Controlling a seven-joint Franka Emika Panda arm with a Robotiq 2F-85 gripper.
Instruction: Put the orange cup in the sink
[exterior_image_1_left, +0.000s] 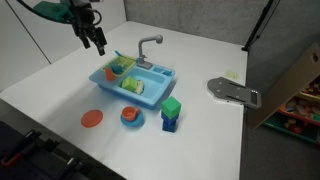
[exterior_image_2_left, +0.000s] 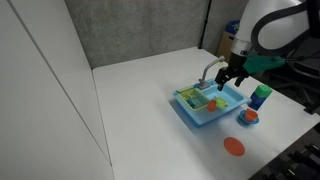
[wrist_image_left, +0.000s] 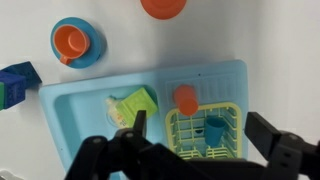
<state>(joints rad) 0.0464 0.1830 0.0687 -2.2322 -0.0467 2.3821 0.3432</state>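
Observation:
The orange cup (wrist_image_left: 186, 99) sits on the light blue sink's drainboard, touching the edge of a yellow dish rack (wrist_image_left: 232, 110) (exterior_image_1_left: 117, 70). The cup also shows in both exterior views (exterior_image_2_left: 211, 103), on the drainboard. The grey faucet (exterior_image_1_left: 150, 45) rises at the sink's back. My gripper (wrist_image_left: 203, 135) is open and empty. It hangs above the sink in both exterior views (exterior_image_1_left: 97, 42) (exterior_image_2_left: 233, 77), apart from the cup.
A small blue cup (wrist_image_left: 214, 127) stands in the rack, with a green-yellow piece (wrist_image_left: 133, 105) beside it. An orange disc (exterior_image_1_left: 92, 118), an orange-and-blue bowl piece (exterior_image_1_left: 131, 116) and stacked green and blue blocks (exterior_image_1_left: 171, 113) lie near the sink. A grey metal part (exterior_image_1_left: 233, 91) lies farther off.

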